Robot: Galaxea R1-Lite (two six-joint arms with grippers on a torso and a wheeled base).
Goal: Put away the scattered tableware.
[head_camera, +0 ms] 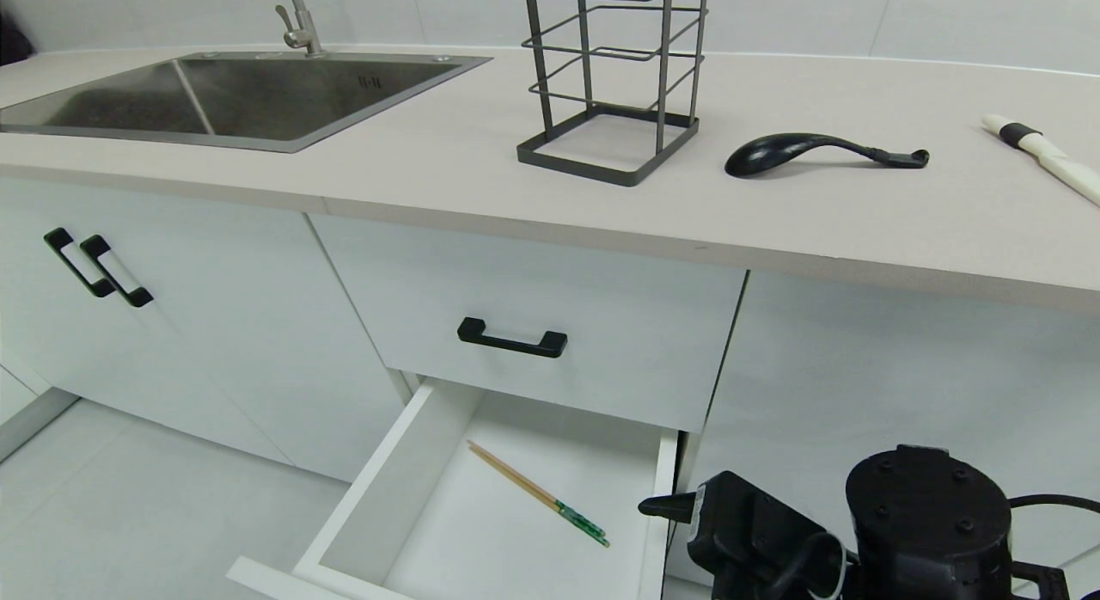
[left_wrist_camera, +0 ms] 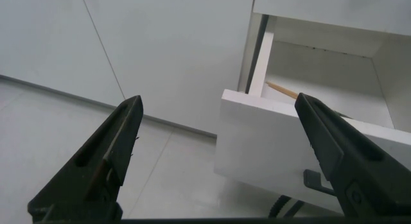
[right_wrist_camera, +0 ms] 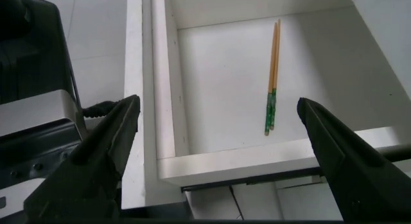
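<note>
A pair of wooden chopsticks (head_camera: 537, 492) with green tips lies inside the open lower drawer (head_camera: 391, 471) under the counter. A black spoon (head_camera: 773, 151) rests on the countertop, right of the wire rack (head_camera: 550, 153). A white utensil with a black band (head_camera: 1044, 153) lies at the counter's far right. My right gripper (right_wrist_camera: 218, 103) hangs open and empty above the drawer (right_wrist_camera: 164, 89), the chopsticks (right_wrist_camera: 273, 89) below it. My left gripper (left_wrist_camera: 218, 102) is open and empty, low beside the drawer's front panel (left_wrist_camera: 289, 140), where a chopstick tip (left_wrist_camera: 282, 90) peeks out.
A steel sink (head_camera: 258, 93) with a tap sits at the counter's back left. Above the open drawer is a shut drawer with a black handle (head_camera: 511, 339). Cabinet doors with black handles (head_camera: 99, 269) stand to the left. Bare floor lies left of the drawer.
</note>
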